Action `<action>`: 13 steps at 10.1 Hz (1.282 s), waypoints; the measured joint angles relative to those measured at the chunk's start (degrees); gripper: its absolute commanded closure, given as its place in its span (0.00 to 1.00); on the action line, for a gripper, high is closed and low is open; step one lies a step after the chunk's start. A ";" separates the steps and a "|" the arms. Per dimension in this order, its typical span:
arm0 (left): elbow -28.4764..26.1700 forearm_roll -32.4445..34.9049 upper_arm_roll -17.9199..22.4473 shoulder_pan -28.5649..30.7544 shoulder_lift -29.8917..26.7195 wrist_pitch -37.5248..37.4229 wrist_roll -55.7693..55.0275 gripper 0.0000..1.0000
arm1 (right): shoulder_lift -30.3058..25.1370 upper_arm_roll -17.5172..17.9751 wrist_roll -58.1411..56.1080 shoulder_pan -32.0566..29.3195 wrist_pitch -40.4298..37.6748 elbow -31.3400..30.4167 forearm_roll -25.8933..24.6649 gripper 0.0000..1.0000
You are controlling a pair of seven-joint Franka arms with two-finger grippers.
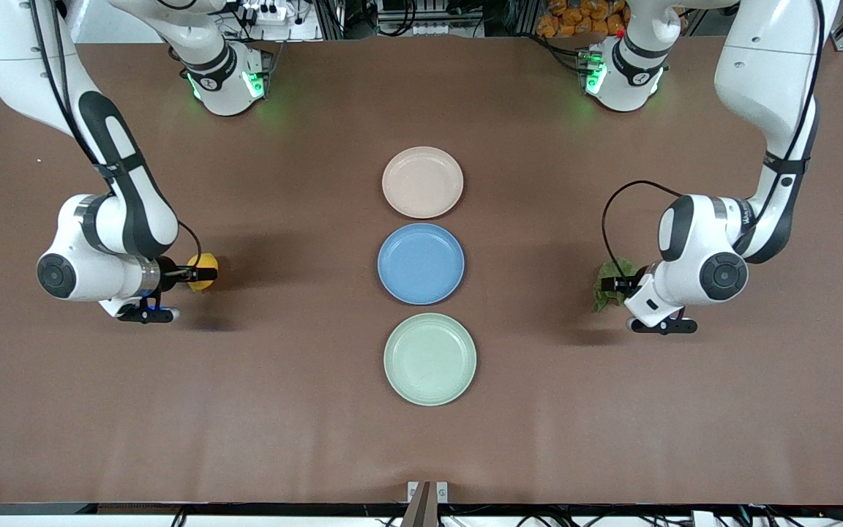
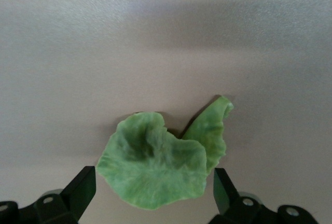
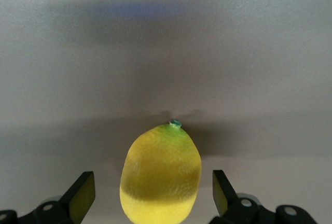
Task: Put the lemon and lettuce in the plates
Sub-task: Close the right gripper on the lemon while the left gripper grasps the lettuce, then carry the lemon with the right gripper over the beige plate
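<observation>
Yellow lemon is straddled on the table by the wide-open right gripper, not squeezed. Lettuce is straddled likewise by the open left gripper. Plates are kept mid-table.

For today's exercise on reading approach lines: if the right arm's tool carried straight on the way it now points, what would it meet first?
The lemon: it lies between the open fingers of the right tool, apparently untouched, though depth is hard to judge.
</observation>
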 measured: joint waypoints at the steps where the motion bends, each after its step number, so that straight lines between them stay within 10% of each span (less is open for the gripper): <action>1: 0.01 -0.22 -0.04 -0.01 0.82 0.56 0.00 0.00 | 0.52 0.00 0.00 -0.02 0.00 -0.03 0.04 0.48; 4: 0.26 -0.92 -0.17 -0.42 2.63 1.45 -0.04 0.00 | 1.11 0.20 0.00 0.39 -0.18 0.34 0.06 1.00; 8: 0.62 -2.01 -0.21 -2.63 3.46 1.83 -2.25 0.00 | -0.31 0.37 -0.01 0.93 -13.05 8.29 0.11 1.00; 13: 0.72 -2.01 -0.12 -2.72 3.81 2.45 -2.36 0.76 | -6.00 1.27 6.63 14.56 -20.89 10.22 5.30 1.00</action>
